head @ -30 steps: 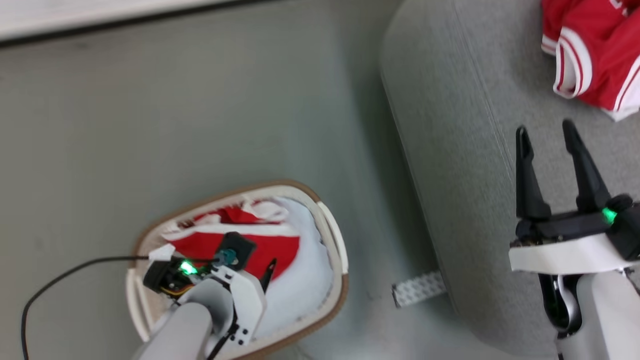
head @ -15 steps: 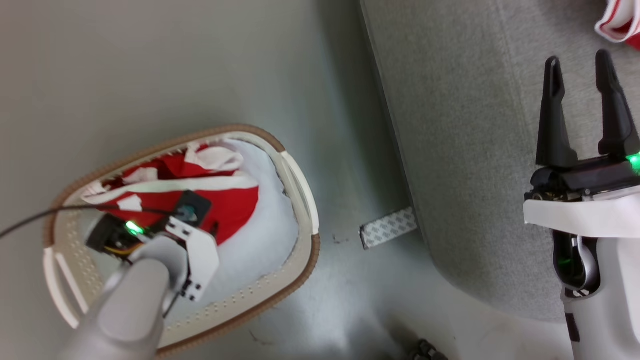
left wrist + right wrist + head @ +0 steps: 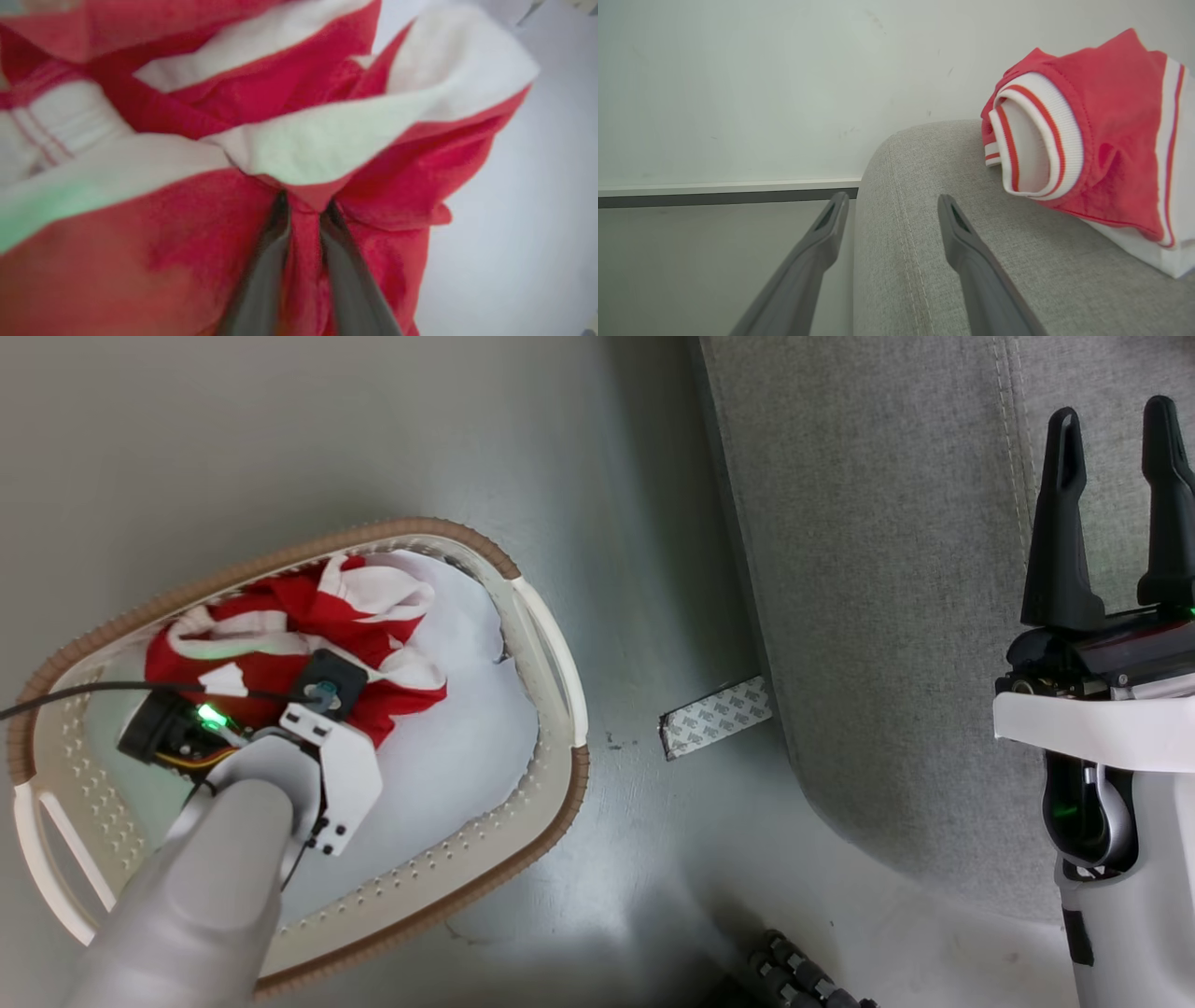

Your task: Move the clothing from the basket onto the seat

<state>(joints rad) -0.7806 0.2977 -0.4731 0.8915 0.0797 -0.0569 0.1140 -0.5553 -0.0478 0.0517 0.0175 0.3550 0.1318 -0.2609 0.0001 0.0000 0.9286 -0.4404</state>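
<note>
Head view: the basket point(image 3: 551, 653) sits on the floor point(image 3: 607, 448) at the left. Its long axis runs left to right, with the right end angled farther away. The clothing point(image 3: 308, 616) is bunched in the far left part of the basket, a red heap with white bands. It lies on a pale cloth point(image 3: 467, 756) that covers the right half. The left arm reaches down into the basket. In the left wrist view the left fingers point(image 3: 266, 270) are nearly together, pinching a ridge of red fabric just below a white band. At the right, the right fingers point(image 3: 1060, 523) stand wide apart with nothing between them, pointing away over the grey seat point(image 3: 887, 569). In the right wrist view another red garment point(image 3: 1111, 140) lies on the seat, its ribbed white-banded opening turned towards the seat's rounded edge.
</note>
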